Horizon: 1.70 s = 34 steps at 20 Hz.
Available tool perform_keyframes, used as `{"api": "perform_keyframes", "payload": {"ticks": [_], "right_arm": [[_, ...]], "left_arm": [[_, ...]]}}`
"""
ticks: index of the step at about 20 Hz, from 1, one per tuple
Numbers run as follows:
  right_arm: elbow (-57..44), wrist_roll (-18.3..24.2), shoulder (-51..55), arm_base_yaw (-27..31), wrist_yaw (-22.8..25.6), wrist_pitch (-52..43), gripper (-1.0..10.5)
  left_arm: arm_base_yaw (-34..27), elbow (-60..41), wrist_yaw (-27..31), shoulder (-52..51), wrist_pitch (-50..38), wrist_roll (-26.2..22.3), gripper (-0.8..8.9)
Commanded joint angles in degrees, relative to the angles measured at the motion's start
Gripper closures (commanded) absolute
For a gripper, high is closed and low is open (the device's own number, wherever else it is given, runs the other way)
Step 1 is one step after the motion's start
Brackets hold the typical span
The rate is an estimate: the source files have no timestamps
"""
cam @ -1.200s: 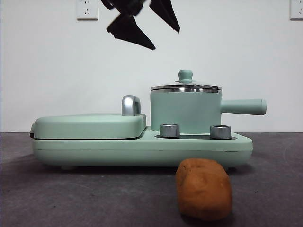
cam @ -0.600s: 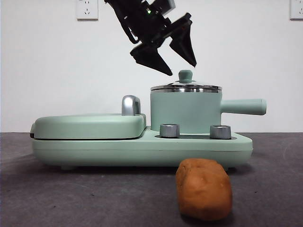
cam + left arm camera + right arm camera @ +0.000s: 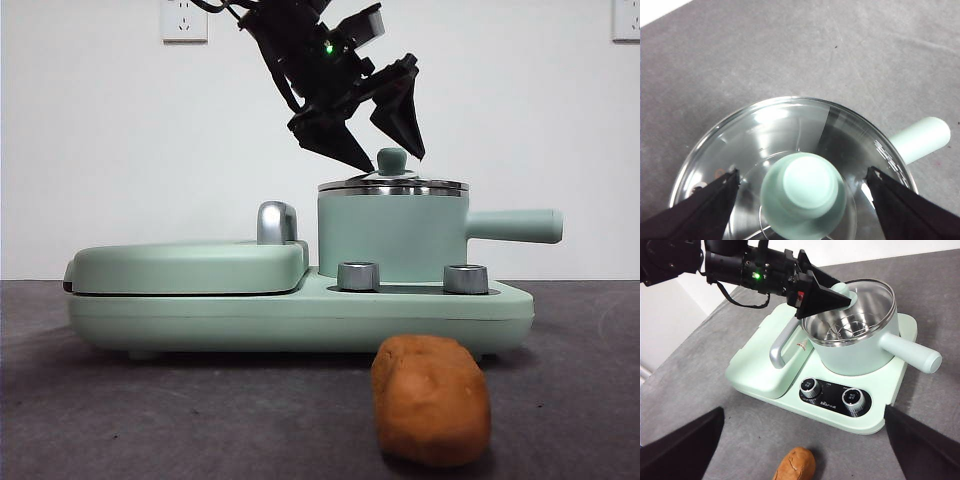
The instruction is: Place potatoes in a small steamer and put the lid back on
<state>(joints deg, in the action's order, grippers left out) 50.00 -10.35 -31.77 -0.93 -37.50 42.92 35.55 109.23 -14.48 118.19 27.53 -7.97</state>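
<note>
Left claw spread wide around the lid knob, gripping nothing.
Glass lid looks slick, breakable; the knob seems its safest hold.

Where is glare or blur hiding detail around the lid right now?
Left wrist view: white glare streaks across the glass lid, and its knob is soft, too close. Right wrist view: the glass barely shows over the steamer. Front view: sharp, evenly lit.
</note>
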Motion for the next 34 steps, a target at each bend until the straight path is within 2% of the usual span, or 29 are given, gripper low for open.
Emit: {"api": "perform_keyframes", "payload": {"ticks": [1, 3, 6, 11, 16, 19, 21, 26, 31, 34], "right_arm": [[1.11, 0.57, -0.37, -0.09, 0.02, -0.42, 4.4], [1.11, 0.59, -0.37, -0.09, 0.02, -0.42, 4.4], [1.11, 0.57, -0.37, -0.09, 0.00, -0.42, 4.4], [1.11, 0.57, -0.37, -0.09, 0.02, -0.42, 4.4], [1.11, 1.42, -1.51, -0.13, 2.95, 2.51, 4.4], [1.20, 1.18, -3.34, -1.55, 2.99, 3.04, 4.4], [1.92, -0.90, -5.07, -3.74, 3.54, 3.32, 4.4], [7.08, -5.25, -12.15, -13.18, 12.11, 5.86, 4.4], [9.97, -11.30, -22.10, -27.12, 20.26, 6.84, 4.4], [9.97, -14.95, -28.89, -35.76, 27.06, 6.60, 4.4]], "left_arm": [[0.55, 1.75, 0.11, 2.19, -0.66, -0.55, 4.14], [0.68, 1.75, 0.13, 2.23, -0.74, -0.55, 4.45], [0.81, 1.75, 0.13, 2.23, -0.98, -0.55, 6.02], [0.85, 1.75, 0.13, 2.23, -1.03, -0.55, 7.72], [0.79, 2.14, 0.11, 1.42, -1.44, 0.20, 7.92], [0.76, 2.16, 0.11, -1.18, -0.37, 0.07, 7.92], [0.72, 2.23, 0.11, -3.48, 1.62, -0.15, 7.92], [-1.03, 2.25, 0.11, -9.49, 7.13, -0.63, 7.92], [-4.04, 2.25, 0.11, -15.02, 14.16, -0.59, 7.95], [-5.92, 2.25, 0.11, -17.90, 16.57, -0.61, 7.96]]}}
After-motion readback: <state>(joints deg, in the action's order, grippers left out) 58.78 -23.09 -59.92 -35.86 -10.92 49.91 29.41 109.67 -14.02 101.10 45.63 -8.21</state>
